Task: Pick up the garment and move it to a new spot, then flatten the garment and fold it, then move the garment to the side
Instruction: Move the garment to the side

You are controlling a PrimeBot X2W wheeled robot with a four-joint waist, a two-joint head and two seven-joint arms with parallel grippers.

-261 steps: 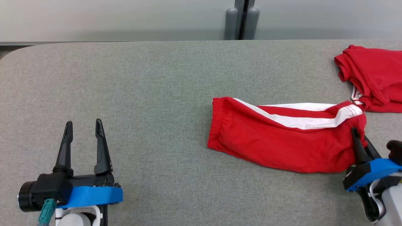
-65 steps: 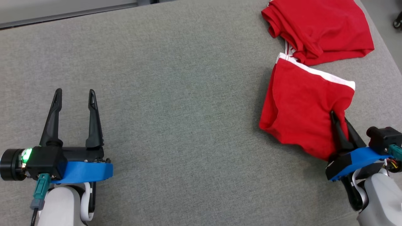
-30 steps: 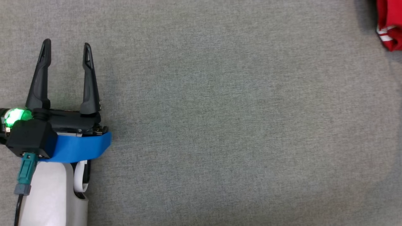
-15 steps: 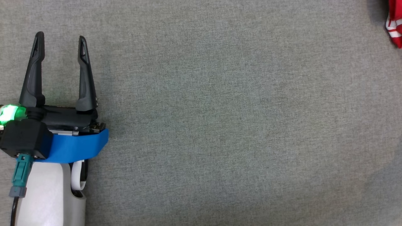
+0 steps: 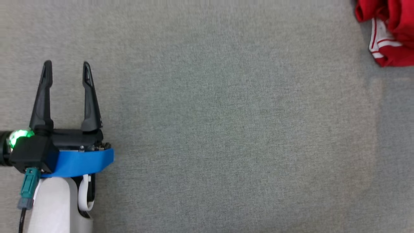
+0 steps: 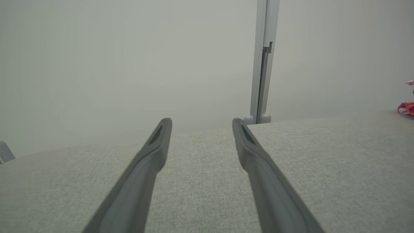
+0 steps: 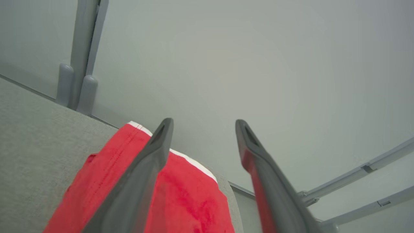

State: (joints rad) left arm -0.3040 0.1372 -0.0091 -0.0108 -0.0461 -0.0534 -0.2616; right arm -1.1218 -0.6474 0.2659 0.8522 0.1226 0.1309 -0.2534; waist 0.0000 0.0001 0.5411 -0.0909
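The garment is red with white stripes and lies bunched at the top right corner of the head view. In the right wrist view the same red cloth lies on the table below my right gripper, which stands open with nothing between its fingers. Its left finger passes in front of the cloth. Far to the left, my left gripper is open and empty above the grey table. The left wrist view shows the left gripper open, with a scrap of red garment at the far right.
The grey fabric table spreads wide between the two grippers. Behind its far edge stand a pale wall and a grey post. Past the table's right end, grey metal bars show.
The head camera has shifted, so more of the garment shows at the top right. My right gripper, shut on the garment two seconds ago, now stands open over it. The left gripper stays open.
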